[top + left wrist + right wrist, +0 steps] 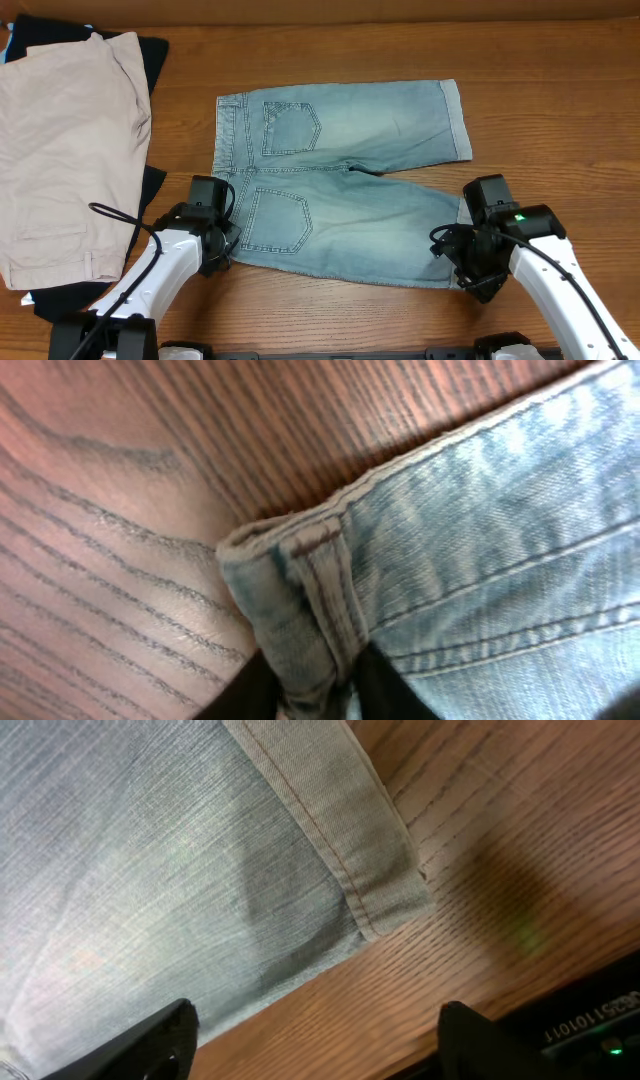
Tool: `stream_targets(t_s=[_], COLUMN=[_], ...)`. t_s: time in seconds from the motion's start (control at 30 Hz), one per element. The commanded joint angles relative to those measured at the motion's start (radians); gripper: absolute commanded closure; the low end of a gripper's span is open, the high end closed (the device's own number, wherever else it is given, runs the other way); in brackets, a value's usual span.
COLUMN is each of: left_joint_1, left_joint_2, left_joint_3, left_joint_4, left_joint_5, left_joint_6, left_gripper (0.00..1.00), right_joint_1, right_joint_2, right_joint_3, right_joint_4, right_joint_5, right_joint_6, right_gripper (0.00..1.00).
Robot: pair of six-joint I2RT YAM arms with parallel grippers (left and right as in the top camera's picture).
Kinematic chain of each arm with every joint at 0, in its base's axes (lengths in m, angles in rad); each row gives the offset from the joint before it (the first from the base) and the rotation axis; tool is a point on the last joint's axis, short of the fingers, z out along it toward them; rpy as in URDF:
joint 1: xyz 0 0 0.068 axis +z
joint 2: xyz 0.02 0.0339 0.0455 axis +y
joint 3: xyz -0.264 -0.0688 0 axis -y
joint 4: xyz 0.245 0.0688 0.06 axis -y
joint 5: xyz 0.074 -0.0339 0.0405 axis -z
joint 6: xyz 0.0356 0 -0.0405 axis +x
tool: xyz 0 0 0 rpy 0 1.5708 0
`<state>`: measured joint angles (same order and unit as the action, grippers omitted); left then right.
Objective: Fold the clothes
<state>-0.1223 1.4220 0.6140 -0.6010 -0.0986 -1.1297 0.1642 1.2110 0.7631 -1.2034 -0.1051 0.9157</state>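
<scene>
The light blue denim shorts [340, 185] lie flat on the wooden table, back pockets up, waistband to the left, both legs pointing right. My left gripper [222, 248] is shut on the near waistband corner [300, 630], the bunched denim pinched between its black fingers [318, 695]. My right gripper [470, 262] is open at the near leg's hem corner [385, 890]. Its left finger is over the denim edge and its right finger over bare wood [318, 1040], holding nothing.
Beige khaki shorts [65, 150] lie on a black garment [150, 60] at the left of the table. The table's near edge runs just below both arms. Bare wood surrounds the denim shorts [560, 130].
</scene>
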Motion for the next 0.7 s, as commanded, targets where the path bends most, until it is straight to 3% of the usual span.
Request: stream_targets(t_s=[0.0, 0.23, 0.37, 0.47, 0.67], left_joint_1=[0.006, 0.006, 0.006, 0.006, 0.006], left_joint_2=[0.018, 0.018, 0.018, 0.018, 0.018], left_joint_3=[-0.043, -0.043, -0.043, -0.042, -0.036], left_joint_4=[-0.018, -0.018, -0.017, -0.010, 0.004], left_joint_5=[-0.016, -0.015, -0.016, -0.016, -0.015], left_joint_6=[-0.003, -0.003, 0.000, 0.001, 0.050], left_gripper=[0.82, 0.96, 0.96, 0.96, 0.96], right_joint_1=[0.004, 0.005, 0.005, 0.005, 0.005], right_joint_2=[-0.003, -0.003, -0.003, -0.003, -0.003], right_joint_3=[-0.050, -0.162, -0.232, -0.274, -0.296], right_joint_4=[0.010, 0.113, 0.206, 0.267, 0.335], right_joint_5=[-0.005, -0.034, -0.035, -0.033, -0.050], right_joint_6=[0.038, 0.056, 0.072, 0.084, 0.092], right_gripper=[0.25, 0.36, 0.42, 0.50, 0.79])
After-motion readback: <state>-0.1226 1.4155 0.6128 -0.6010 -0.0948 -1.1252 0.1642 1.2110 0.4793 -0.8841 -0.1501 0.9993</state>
